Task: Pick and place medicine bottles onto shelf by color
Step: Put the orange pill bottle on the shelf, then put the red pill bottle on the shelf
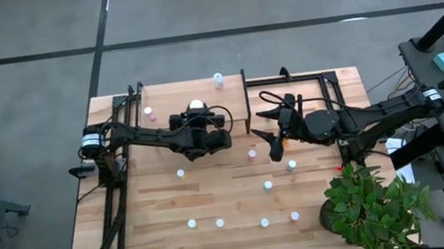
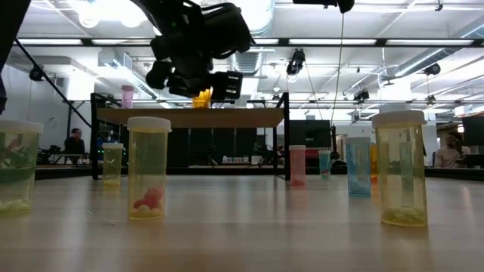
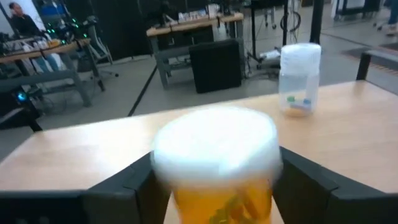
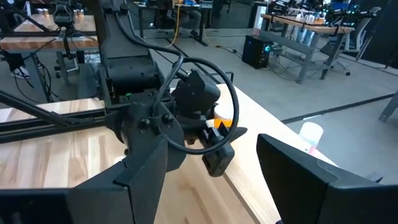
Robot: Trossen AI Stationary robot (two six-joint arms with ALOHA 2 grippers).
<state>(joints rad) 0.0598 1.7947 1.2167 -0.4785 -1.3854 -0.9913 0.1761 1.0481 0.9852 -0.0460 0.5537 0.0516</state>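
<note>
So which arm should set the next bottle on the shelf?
Left. The left gripper already holds an orange bottle over the shelf, near a clear bottle. The right gripper is open and empty.

Two matte-black jointed metal arms, each ending in a black gripper (image 1: pixel 207 140) with flat angular fingers (image 4: pixel 149 168); black cables loop past the wrists.

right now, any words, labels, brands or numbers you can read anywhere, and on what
None can be read.
The yellow white-capped medicine bottle held in the left gripper: no label shows.
The clear white-capped bottle on the light-wood shelf: no print.
The clear yellow bottles on the table: no lettering.
</note>
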